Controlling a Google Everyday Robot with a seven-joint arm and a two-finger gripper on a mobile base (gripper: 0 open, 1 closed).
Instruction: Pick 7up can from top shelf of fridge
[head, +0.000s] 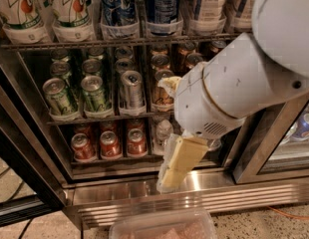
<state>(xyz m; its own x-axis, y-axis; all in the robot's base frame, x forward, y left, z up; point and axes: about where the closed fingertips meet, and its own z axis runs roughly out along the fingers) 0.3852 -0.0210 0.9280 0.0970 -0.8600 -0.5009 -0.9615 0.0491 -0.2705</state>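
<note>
Two whitish 7up cans with green "7" logos stand at the top left, one at the edge and one beside it. They sit in clear trays on the top shelf, a dark wire rack with a thin front rail. My white arm reaches in from the upper right across the fridge front. My cream-coloured gripper hangs down in front of the lowest rack, just above the ribbed steel base. It is far below and to the right of the 7up cans and holds nothing that I can see.
Blue cans and pale cans share the top shelf. Green cans, a silver can and gold cans fill the middle rack; red cans and clear bottles fill the lowest. A clear plastic container lies on the floor. The door frame stands at the left.
</note>
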